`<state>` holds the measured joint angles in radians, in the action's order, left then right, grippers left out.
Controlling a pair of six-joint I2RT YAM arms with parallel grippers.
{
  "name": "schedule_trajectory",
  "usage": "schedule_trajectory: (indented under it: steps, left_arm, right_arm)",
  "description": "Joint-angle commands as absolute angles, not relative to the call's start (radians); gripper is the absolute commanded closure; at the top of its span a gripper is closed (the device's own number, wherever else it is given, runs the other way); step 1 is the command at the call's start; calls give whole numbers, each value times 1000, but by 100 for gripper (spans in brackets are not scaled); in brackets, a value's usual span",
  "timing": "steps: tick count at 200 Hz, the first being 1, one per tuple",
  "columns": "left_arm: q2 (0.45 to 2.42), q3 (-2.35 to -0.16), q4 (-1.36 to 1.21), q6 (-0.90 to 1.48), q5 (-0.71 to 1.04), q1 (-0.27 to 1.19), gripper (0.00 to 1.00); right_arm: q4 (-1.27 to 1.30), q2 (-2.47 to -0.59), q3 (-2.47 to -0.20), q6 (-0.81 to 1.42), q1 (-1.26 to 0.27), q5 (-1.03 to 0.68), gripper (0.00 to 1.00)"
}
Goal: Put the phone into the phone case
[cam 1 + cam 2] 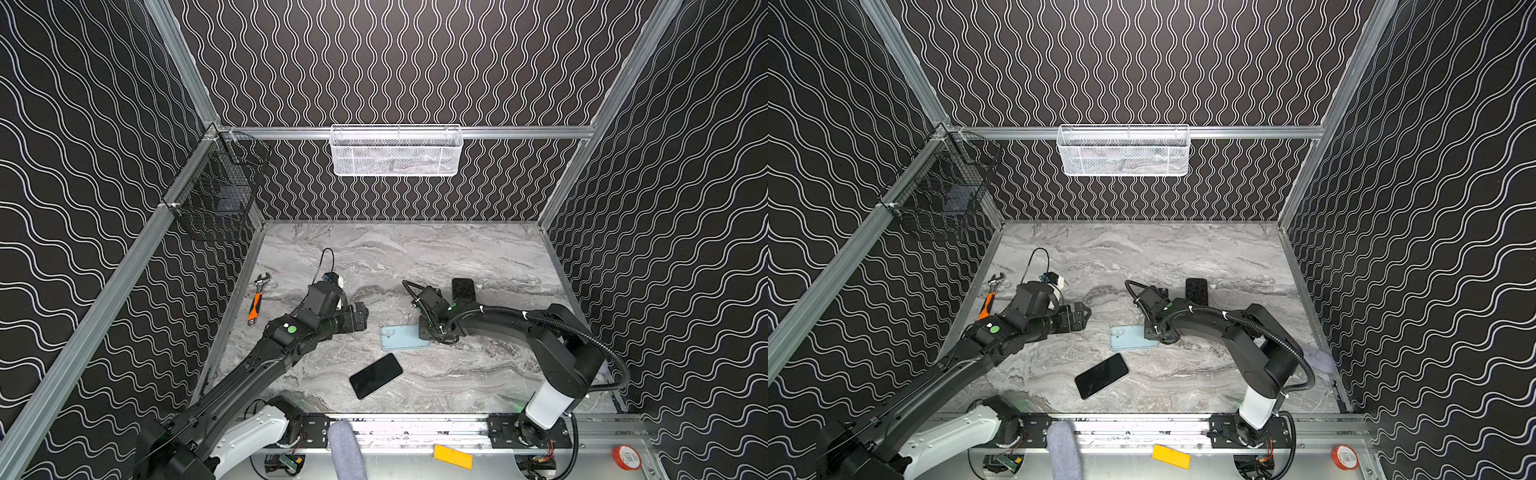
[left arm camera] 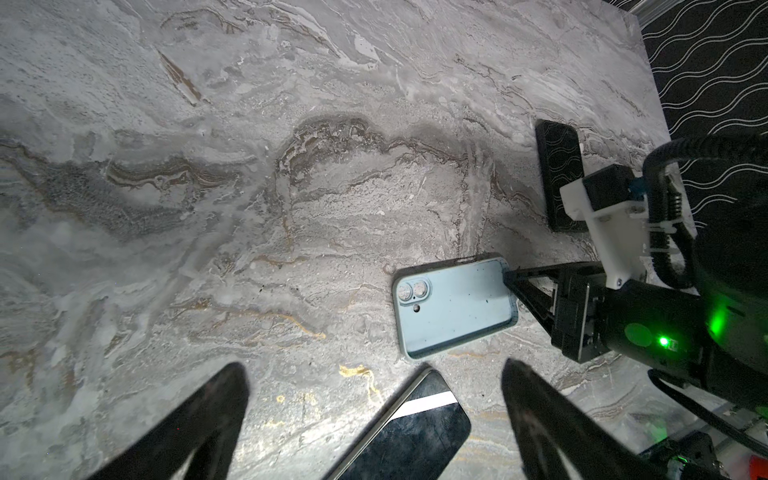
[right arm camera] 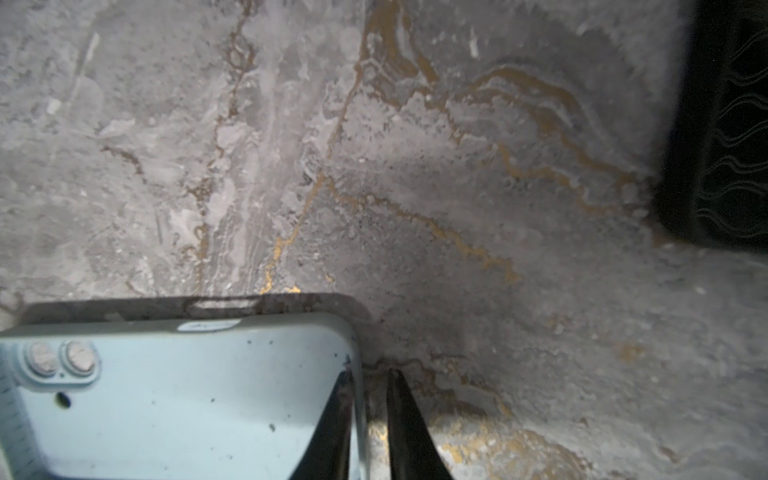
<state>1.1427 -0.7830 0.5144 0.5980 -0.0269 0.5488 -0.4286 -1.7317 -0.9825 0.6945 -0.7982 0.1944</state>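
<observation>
While the light-blue phone case (image 1: 401, 337) lies hollow side up on the marble table (image 1: 478, 249), the right gripper (image 3: 369, 374) straddles its short end wall. One finger is inside and one outside, nearly together; whether they pinch it cannot be told. Near the case, toward the front edge, the black phone (image 1: 376, 376) lies screen up, untouched. The left gripper (image 2: 374, 363) hovers above the phone's end, spread wide apart.

Far edge of the table (image 1: 415, 249) bare — free passage there. At the left edge lies a wrench (image 1: 258, 297). Centre is tight: phone (image 1: 376, 376) just near of the phone case (image 1: 401, 337), thin bare strip between. The right gripper (image 3: 370, 374) straddles the case's right rim, blocking that side — clamped or not, unclear. A dark flat item (image 1: 463, 288) lies far right. The left gripper (image 2: 372, 365), jaws wide, stands left of the case.
</observation>
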Motion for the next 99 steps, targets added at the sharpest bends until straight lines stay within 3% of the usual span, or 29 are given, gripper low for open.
schedule_trajectory:
  steps: [1,33,53,99]
  left_arm:
    - [1157,-784,473,586,-37,547,2]
    - [1176,-792,463,583,-30,546,2]
    - [1174,-792,459,577,-33,546,2]
    - [1177,-791,447,559,-40,545,2]
  right_arm:
    - [-446,-1742,-991,679,-799,205,81]
    - [-467,-1778,-1045,680,-799,209,87]
    - [-481,-1767,-1042,684,-798,227,97]
    - [-553,-1679,-1005,667,-788,285,100]
